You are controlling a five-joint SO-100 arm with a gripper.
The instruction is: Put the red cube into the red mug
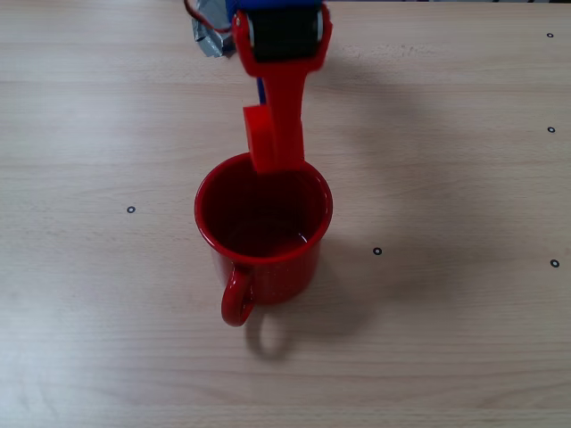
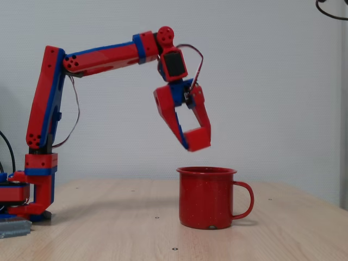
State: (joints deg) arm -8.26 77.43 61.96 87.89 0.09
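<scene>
The red mug (image 1: pixel 268 272) stands upright on the wooden table, its handle toward the near edge in one fixed view and to the right of the mug (image 2: pixel 206 198) in the other. My gripper (image 2: pixel 197 140) hangs a short way above the mug, shut on the red cube (image 2: pixel 198 138) at its fingertips. Seen from above, the cube (image 1: pixel 265 138) and gripper (image 1: pixel 270 147) sit over the far rim of the mug. Seen from the side, the cube is over the left part of the opening, clear of the rim. The mug's inside looks empty.
The arm's base (image 2: pixel 35 185) stands at the table's left end, with a grey block (image 2: pixel 13 228) beside it. A crumpled grey object (image 1: pixel 210 37) lies by the arm at the far edge. Small black dots (image 1: pixel 376 251) mark the tabletop.
</scene>
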